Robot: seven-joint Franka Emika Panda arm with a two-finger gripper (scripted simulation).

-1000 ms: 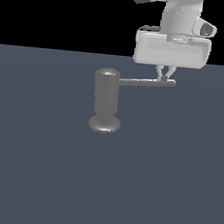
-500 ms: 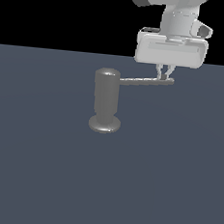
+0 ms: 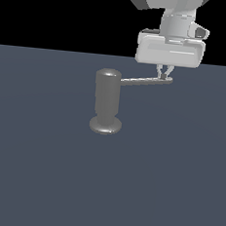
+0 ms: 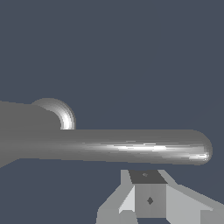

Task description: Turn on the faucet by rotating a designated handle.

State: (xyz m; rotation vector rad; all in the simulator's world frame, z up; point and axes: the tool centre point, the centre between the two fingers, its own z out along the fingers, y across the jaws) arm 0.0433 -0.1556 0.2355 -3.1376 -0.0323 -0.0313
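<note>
The faucet (image 3: pixel 106 97) is a grey upright cylinder on a flared round base, standing on the dark floor. Its handle (image 3: pixel 146 81), a thin grey rod, sticks out toward the exterior view's right. My gripper (image 3: pixel 163 74) hangs straight down at the rod's rounded tip, fingers pinched together and touching the rod near its end. In the wrist view the handle (image 4: pixel 131 146) runs across the picture with the faucet (image 4: pixel 22 131) at one end. The gripper (image 4: pixel 146 177) sits right beside the rod, shut with nothing between its fingers.
A flat dark grey floor (image 3: pixel 45 177) spreads all around the faucet. The arm's white hand body (image 3: pixel 170 51) hangs above the handle's tip.
The gripper has shifted slightly toward the exterior view's left and farther back. The handle's tip has swung a little the same way with it.
</note>
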